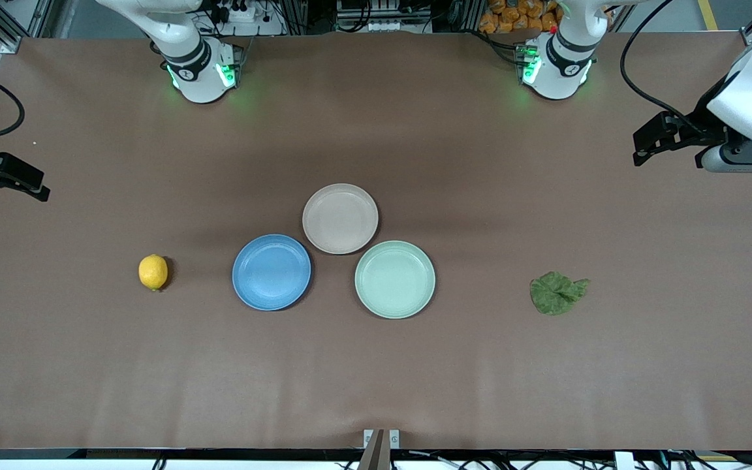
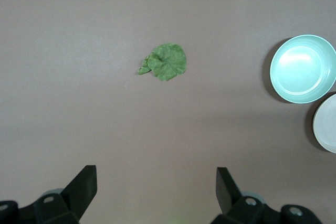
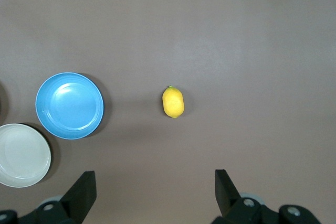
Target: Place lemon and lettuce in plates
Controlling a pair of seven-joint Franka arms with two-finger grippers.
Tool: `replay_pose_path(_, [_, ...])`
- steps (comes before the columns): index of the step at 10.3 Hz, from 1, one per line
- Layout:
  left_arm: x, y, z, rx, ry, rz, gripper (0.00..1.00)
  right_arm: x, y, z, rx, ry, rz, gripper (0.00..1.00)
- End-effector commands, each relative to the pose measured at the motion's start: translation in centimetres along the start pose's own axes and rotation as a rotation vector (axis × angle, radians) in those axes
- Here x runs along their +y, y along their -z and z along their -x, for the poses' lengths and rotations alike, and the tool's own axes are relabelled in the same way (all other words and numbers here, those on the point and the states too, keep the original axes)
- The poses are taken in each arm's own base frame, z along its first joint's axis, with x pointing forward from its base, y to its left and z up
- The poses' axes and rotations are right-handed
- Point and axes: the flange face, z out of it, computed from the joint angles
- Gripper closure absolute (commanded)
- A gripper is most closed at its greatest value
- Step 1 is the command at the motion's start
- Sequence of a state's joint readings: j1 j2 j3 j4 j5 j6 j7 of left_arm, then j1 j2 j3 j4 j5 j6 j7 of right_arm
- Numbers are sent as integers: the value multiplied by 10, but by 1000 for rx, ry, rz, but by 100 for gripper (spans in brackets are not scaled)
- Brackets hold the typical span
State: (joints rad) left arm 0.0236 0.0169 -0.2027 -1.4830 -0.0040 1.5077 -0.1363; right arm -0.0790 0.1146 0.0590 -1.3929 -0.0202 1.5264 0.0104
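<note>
A pale mint-green plate (image 1: 395, 279) sits empty just below the middle of the frame on a plain brown tabletop (image 1: 546, 391).

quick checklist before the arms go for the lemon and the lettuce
1. Left gripper open, above the table: ok.
2. Right gripper open, above the table: ok.
3. Lemon free on the table, near the right arm's end: ok.
4. Lettuce lying flat, nothing on it: ok.
5. Blue plate empty: ok.
6. Beige-pink plate empty: ok.
</note>
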Motion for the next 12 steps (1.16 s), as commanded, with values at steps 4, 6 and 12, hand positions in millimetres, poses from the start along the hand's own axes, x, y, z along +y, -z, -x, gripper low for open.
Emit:
replay_pose_path(4, [-3, 3, 1, -9, -13, 27, 0, 1, 3, -1, 6, 7, 8, 0])
replay_pose_path(6, [-3, 1, 1, -10, -13, 23, 0, 1, 2, -1, 4, 7, 10, 0])
replay_pose_path(12, [-4, -17, -3, -52, 2, 12, 0, 2, 3, -1, 6, 5, 8, 0])
